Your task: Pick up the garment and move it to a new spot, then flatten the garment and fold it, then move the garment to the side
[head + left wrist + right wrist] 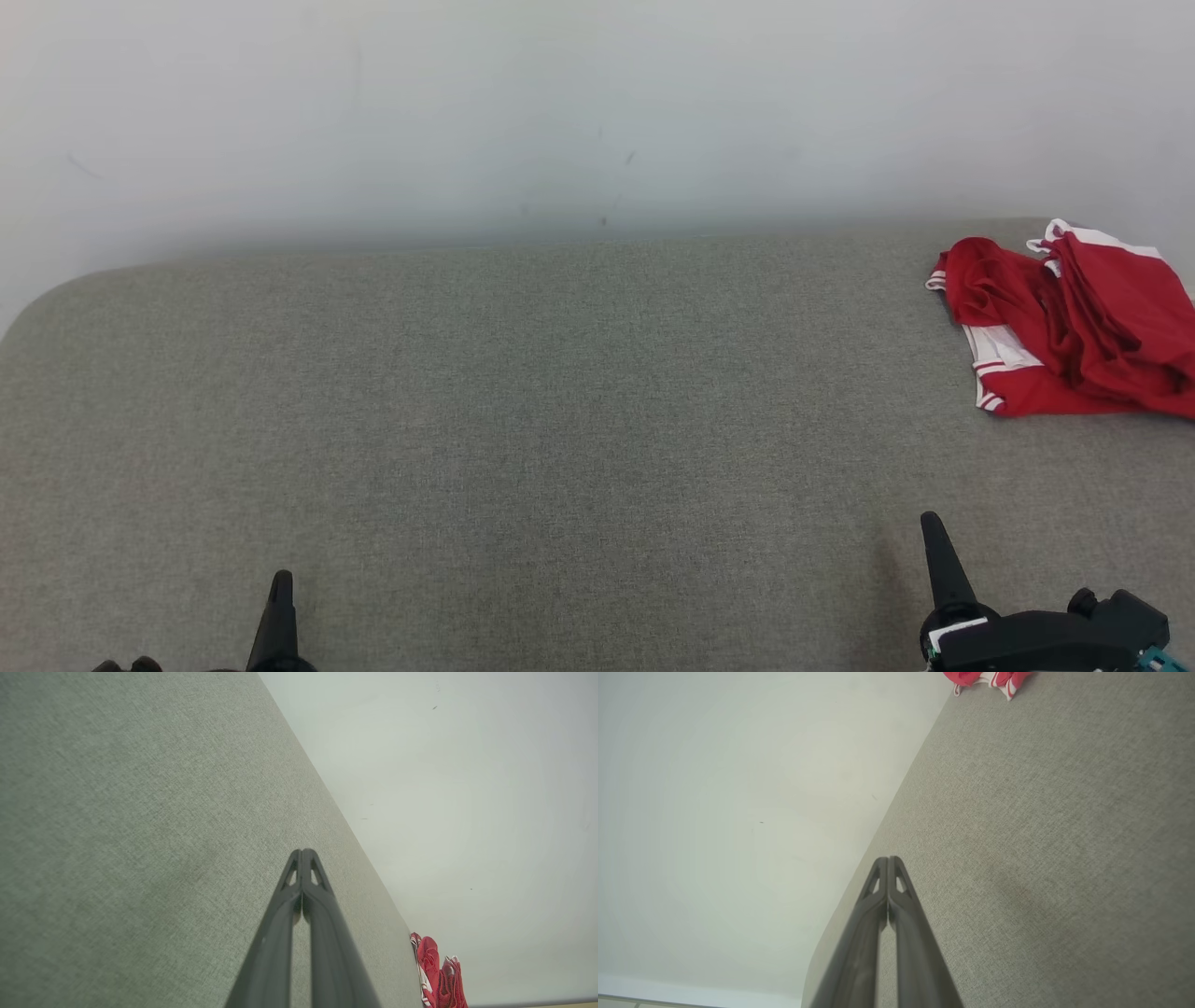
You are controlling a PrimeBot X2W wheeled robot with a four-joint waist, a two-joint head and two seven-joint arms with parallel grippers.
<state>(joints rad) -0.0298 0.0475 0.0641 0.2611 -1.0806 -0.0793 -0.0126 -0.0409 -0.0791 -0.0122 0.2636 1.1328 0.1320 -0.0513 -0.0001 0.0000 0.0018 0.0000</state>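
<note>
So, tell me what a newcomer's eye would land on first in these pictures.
The red garment with white trim, lying crumpled at the far right of the grey fabric surface near the pale wall, is the one splash of colour. Next come the dark grippers low in the head view, left gripper and right gripper, both shut and well apart from the garment.

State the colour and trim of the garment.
The garment is red with white striped trim, clearest in the head view.

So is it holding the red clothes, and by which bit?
Nothing is held. The left gripper and right gripper are shut and empty; the red garment lies apart, crumpled.
</note>
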